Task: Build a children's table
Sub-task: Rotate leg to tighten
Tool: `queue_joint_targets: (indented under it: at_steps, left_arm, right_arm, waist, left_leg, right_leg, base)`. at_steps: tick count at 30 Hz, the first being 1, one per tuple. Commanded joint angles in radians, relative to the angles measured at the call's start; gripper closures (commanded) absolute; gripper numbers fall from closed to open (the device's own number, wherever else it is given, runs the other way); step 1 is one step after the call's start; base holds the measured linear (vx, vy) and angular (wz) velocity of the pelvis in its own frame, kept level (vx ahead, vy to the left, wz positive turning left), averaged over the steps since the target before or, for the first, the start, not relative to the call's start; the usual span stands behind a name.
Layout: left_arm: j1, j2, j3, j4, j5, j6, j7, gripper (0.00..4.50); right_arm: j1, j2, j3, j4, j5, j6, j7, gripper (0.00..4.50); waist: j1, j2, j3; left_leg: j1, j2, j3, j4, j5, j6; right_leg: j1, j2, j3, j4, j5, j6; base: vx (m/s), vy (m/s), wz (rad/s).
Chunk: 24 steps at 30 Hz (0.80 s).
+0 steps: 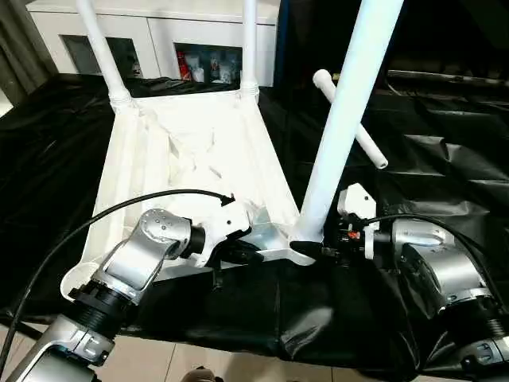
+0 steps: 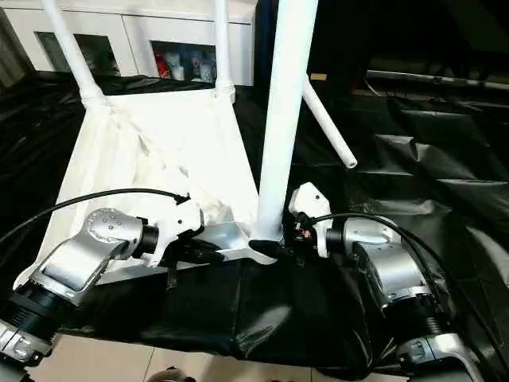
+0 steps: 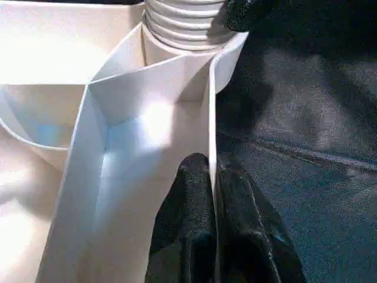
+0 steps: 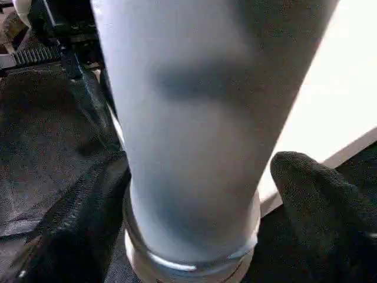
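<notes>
The tabletop (image 1: 191,151) lies upside down, ribbed side up, on black sheeting (image 1: 429,175) that covers the desk. 2 legs stand upright in its far corner sockets: the far left leg (image 1: 102,48) and the far right leg (image 1: 250,44). A 3rd leg (image 1: 346,119) stands tall in the near right corner socket, its flared base seated in the corner. The 4th leg (image 1: 354,119) lies loose on the sheeting behind it, to the right of the tabletop and apart from it.

The left end effector (image 3: 213,194) is clamped together on the thin near rim wall of the tabletop, one finger (image 3: 188,212) on each side of the wall, just beside the near right socket.

The right end effector (image 4: 194,236) sits at the base of the 3rd leg, its fingers (image 4: 318,194) spread on either side of the tube; whether they press on it I cannot tell.

A white cabinet (image 1: 159,40) with glass doors stands behind the desk
</notes>
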Motion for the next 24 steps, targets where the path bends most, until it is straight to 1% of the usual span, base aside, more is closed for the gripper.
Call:
queue_joint_targets:
  at_steps: [1, 3, 4, 6, 7, 9, 12, 15, 19, 21, 22, 23, 24]
  left_arm:
    - [-0.008, -0.009, 0.020, -0.046, -0.042, -0.019, -0.022, 4.50]
    - [-0.009, -0.009, 0.020, -0.043, -0.041, -0.020, -0.021, 4.50]
    - [-0.009, -0.009, 0.020, -0.041, -0.040, -0.020, -0.020, 4.50]
    - [-0.011, -0.009, 0.020, -0.038, -0.039, -0.021, -0.019, 4.50]
    - [-0.011, -0.010, 0.020, -0.037, -0.038, -0.022, -0.018, 4.50]
    - [-0.010, -0.011, 0.019, -0.037, -0.037, -0.022, -0.015, 4.50]
    - [-0.009, -0.011, 0.019, -0.038, -0.037, -0.021, -0.014, 4.50]
    - [-0.007, -0.011, 0.021, -0.036, -0.037, -0.022, -0.012, 4.50]
    - [-0.009, -0.015, 0.022, -0.029, -0.037, -0.023, -0.008, 4.50]
    - [-0.013, -0.030, 0.034, -0.014, -0.039, -0.016, 0.017, 4.50]
    - [-0.032, -0.063, 0.054, 0.034, -0.024, -0.011, 0.088, 4.50]
    - [-0.035, -0.067, 0.056, 0.040, -0.022, -0.011, 0.096, 4.50]
    - [-0.042, -0.075, 0.061, 0.054, -0.017, -0.010, 0.113, 4.50]
  right_arm:
    - [0.010, 0.001, 0.009, -0.001, -0.013, 0.006, -0.004, 0.94]
    - [0.010, 0.004, 0.008, 0.002, -0.012, 0.008, -0.005, 1.12]
    - [0.010, 0.004, 0.008, 0.003, -0.012, 0.009, -0.006, 1.28]
    - [0.010, 0.005, 0.009, 0.005, -0.012, 0.010, -0.006, 1.34]
    - [0.012, 0.005, 0.010, 0.006, -0.013, 0.009, -0.006, 1.54]
    - [0.015, 0.005, 0.011, 0.008, -0.014, 0.008, -0.006, 1.63]
    - [0.015, 0.005, 0.012, 0.012, -0.013, 0.008, -0.007, 1.72]
    - [0.017, 0.008, 0.010, 0.019, -0.013, 0.010, -0.012, 1.75]
    - [0.020, 0.014, 0.007, 0.026, -0.015, 0.013, -0.023, 1.76]
    - [0.027, 0.024, 0.006, 0.045, -0.030, 0.018, -0.062, 1.76]
    - [0.029, 0.045, -0.006, 0.079, -0.043, 0.023, -0.124, 1.76]
    - [0.028, 0.047, -0.007, 0.083, -0.044, 0.024, -0.131, 1.76]
    - [0.027, 0.053, -0.011, 0.092, -0.046, 0.025, -0.146, 1.76]
  waist:
    - [0.000, 0.000, -0.084]
    - [0.000, 0.000, -0.084]
    - [0.000, 0.001, -0.084]
    - [0.000, -0.002, -0.084]
    - [0.000, -0.001, -0.085]
    - [0.000, -0.001, -0.085]
    - [0.000, -0.002, -0.086]
    - [0.001, 0.002, -0.086]
    - [0.000, 0.001, -0.086]
    - [-0.001, 0.003, -0.085]
    - [-0.004, 0.004, -0.083]
    - [-0.005, 0.003, -0.082]
    - [-0.006, 0.001, -0.084]
  left_leg:
    - [0.002, 0.079, -0.033, -0.061, 0.042, 0.121]
    - [0.002, 0.079, -0.033, -0.060, 0.045, 0.122]
    - [0.002, 0.079, -0.033, -0.060, 0.044, 0.121]
    - [0.001, 0.078, -0.033, -0.060, 0.040, 0.121]
    - [0.001, 0.078, -0.032, -0.060, 0.040, 0.120]
    - [0.002, 0.079, -0.033, -0.060, 0.042, 0.120]
    - [0.001, 0.078, -0.032, -0.058, 0.047, 0.121]
    - [0.001, 0.079, -0.033, -0.058, 0.048, 0.123]
    - [0.001, 0.078, -0.033, -0.057, 0.043, 0.119]
    - [0.002, 0.078, -0.033, -0.057, 0.040, 0.117]
    - [0.001, 0.076, -0.031, -0.058, 0.027, 0.108]
    - [0.003, 0.076, -0.031, -0.060, 0.020, 0.103]
    - [0.003, 0.074, -0.031, -0.060, 0.011, 0.095]
  right_leg:
    - [0.079, -0.113, 0.098, -0.066, -0.143, -0.048]
    - [0.080, -0.113, 0.098, -0.064, -0.134, -0.051]
    - [0.080, -0.113, 0.098, -0.064, -0.135, -0.052]
    - [0.081, -0.113, 0.098, -0.065, -0.138, -0.050]
    - [0.081, -0.114, 0.098, -0.065, -0.140, -0.050]
    - [0.081, -0.114, 0.098, -0.064, -0.138, -0.049]
    - [0.081, -0.113, 0.099, -0.063, -0.132, -0.050]
    - [0.080, -0.113, 0.098, -0.062, -0.130, -0.051]
    - [0.080, -0.112, 0.098, -0.063, -0.132, -0.051]
    - [0.080, -0.112, 0.098, -0.064, -0.137, -0.050]
    - [0.079, -0.110, 0.096, -0.069, -0.160, -0.047]
    - [0.079, -0.111, 0.095, -0.074, -0.174, -0.044]
    - [0.083, -0.111, 0.094, -0.076, -0.194, -0.035]
  base:
    - [0.000, 0.000, 0.00]
    - [0.000, 0.000, 0.00]
    - [0.000, 0.000, 0.00]
    - [0.000, 0.000, 0.00]
    - [0.000, 0.000, 0.00]
    - [0.000, 0.000, 0.00]
    - [0.000, 0.000, 0.00]
    - [0.000, 0.000, 0.00]
    - [0.000, 0.000, 0.00]
    - [0.000, 0.000, 0.00]
    - [0.000, 0.000, 0.00]
    - [0.000, 0.000, 0.00]
    - [0.000, 0.000, 0.00]
